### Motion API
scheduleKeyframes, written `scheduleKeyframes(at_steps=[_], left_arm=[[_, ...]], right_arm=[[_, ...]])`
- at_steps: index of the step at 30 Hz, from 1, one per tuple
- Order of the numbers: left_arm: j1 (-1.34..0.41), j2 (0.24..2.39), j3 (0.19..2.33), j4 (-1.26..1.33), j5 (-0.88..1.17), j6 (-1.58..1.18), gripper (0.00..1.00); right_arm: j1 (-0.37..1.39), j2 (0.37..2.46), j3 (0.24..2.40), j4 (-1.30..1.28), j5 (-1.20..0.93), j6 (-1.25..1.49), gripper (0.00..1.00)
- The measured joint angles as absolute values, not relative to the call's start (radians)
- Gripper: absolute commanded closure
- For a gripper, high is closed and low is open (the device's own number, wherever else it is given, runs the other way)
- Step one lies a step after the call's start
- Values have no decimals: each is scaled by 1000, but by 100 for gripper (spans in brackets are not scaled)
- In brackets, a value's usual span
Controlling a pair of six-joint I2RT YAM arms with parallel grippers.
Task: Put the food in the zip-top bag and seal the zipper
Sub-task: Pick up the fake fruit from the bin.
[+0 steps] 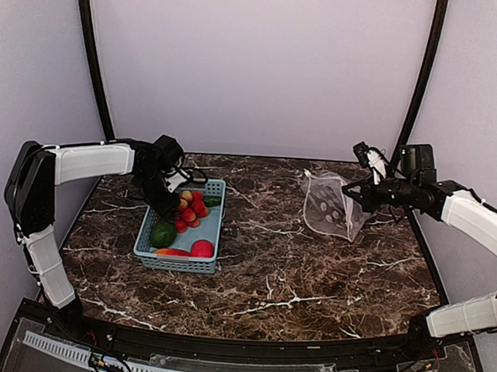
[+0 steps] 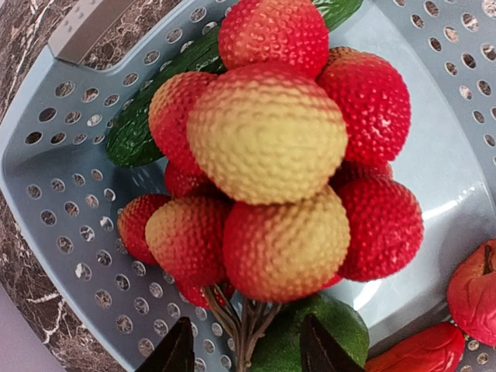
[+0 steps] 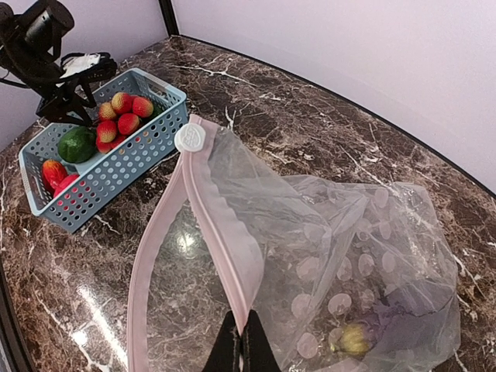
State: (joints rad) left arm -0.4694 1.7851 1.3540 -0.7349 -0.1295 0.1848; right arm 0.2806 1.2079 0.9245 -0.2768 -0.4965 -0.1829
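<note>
Seemingly light and rigid, the fruit bunch [image 2: 267, 155] mid-frame is best taken by its thin stem [image 2: 232, 316], straddled by the spread left gripper [image 2: 246, 345], while the right gripper [image 3: 242, 342] pinches the limp bag [image 3: 349, 248].

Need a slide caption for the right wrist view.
Right gripper pinches the zip-top bag mouth open; the basket of food sits beyond.

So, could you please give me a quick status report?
Left gripper open over fruit bunch in basket. Right gripper shut on zip-top bag, mouth open. Nothing blocking.
</note>
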Motion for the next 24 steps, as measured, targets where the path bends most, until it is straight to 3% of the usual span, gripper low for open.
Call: scheduleKeyframes(at_steps=[13,24], left_arm=[[-469,1884,1376,-754,-177,207,61],[-469,1891,1376,-755,-165,208,78]], right_arm=[[260,1193,915,-276,-499,-183,100],[260,1193,912,-276,-501,-186,100]])
